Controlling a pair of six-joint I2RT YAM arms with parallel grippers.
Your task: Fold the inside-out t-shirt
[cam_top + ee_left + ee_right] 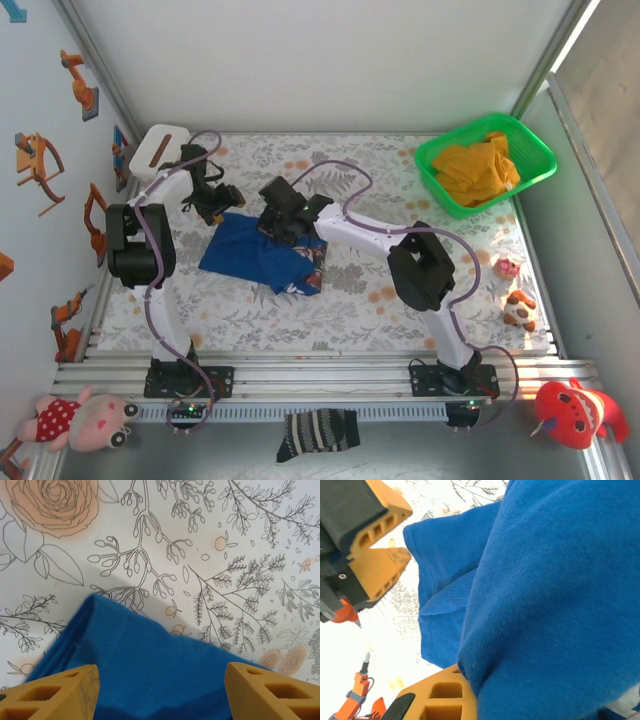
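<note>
The inside-out t-shirt (245,255) lies crumpled on the floral tabletop (380,170), left of centre, between the two arms. It is a royal-blue knit with a soft, slightly fuzzy surface. The bundle is longer than it is wide. Its long axis runs from the far left down to the near right, and a rumpled patch with paler markings sits at the near-right end. Its far-left end is broad and straight-edged, with a folded corner that points toward the back of the tabletop. The left wrist view shows that corner as several stacked layers with a rounded fold edge, lying flat on the printed cloth.

The left hand (213,205) hovers over that corner, released. Its two orange, honeycomb-cored fingers (55,695) stand wide apart with the blue fabric lying between them, and I cannot tell whether they touch it.

The right hand (285,222) is at the shirt's far edge, clenched on a fold of it. In its wrist view the cloth drapes thickly over the lower finger (437,697) and rises in a heavy ridge.

A green plastic basket (425,160) at the far right corner holds a yellow-orange garment (480,170), well apart from the shirt.
</note>
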